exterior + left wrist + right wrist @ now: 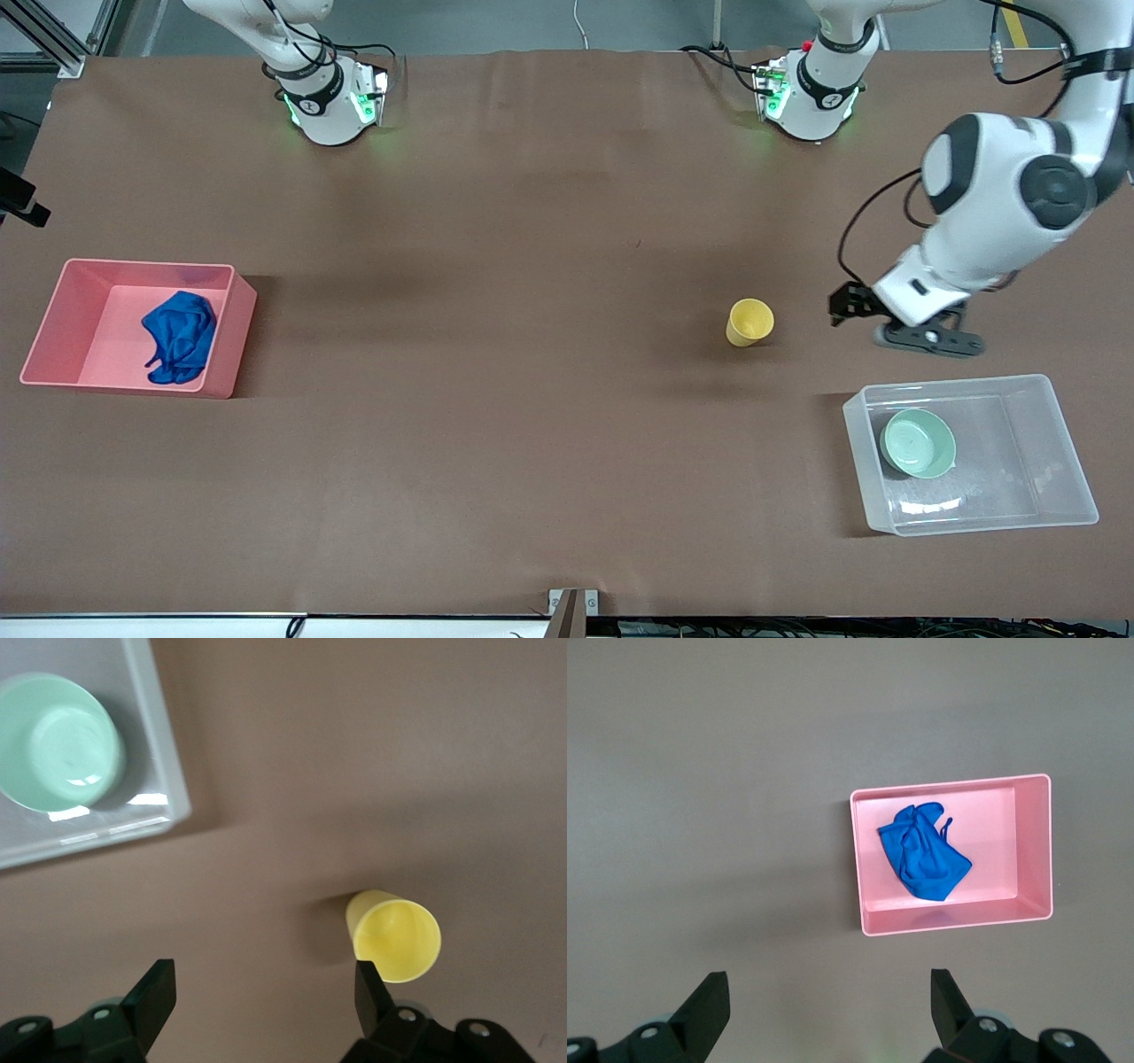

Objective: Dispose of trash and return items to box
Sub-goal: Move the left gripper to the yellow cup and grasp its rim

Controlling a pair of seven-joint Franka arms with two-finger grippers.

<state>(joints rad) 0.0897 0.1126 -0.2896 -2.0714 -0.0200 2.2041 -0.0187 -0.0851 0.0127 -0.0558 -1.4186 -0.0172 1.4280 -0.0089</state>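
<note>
1. The left gripper (266,992) hangs over bare table between the yellow cup (749,322) and the clear tub (1054,390), jaws spread wide and holding nothing. In its wrist view one fingertip (368,979) sits just beside the cup's rim without touching it.

2. The cup stands upright on the brown table (532,354), toward the right arm's end from this gripper and well apart from the tub. It is the one item not yet put back.

3. The mint-green bowl (918,442) already lies in the tub, at the end closest to the cup.

4. The blue rag (181,337) lies in the pink bin (53,328). The right gripper (828,997) is mostly out of the front view; its wrist camera shows it high over the table beside the bin, fingers released and empty. That arm appears to be waiting.

5. Likely next step: grasp the cup and carry it to the tub.

6. Risks, as I judge them:
   - The cup is light and off-centre from the open jaws; a descent without shifting sideways could land a finger on the rim and tip it.
   - Its tapered, smooth wall could slip upward out of a pinch that closes too low or too softly.
   - Released over the bowl, it could land on the bowl's edge and topple.
   - A low carry might clip the tub's wall and shove the tub.
</note>
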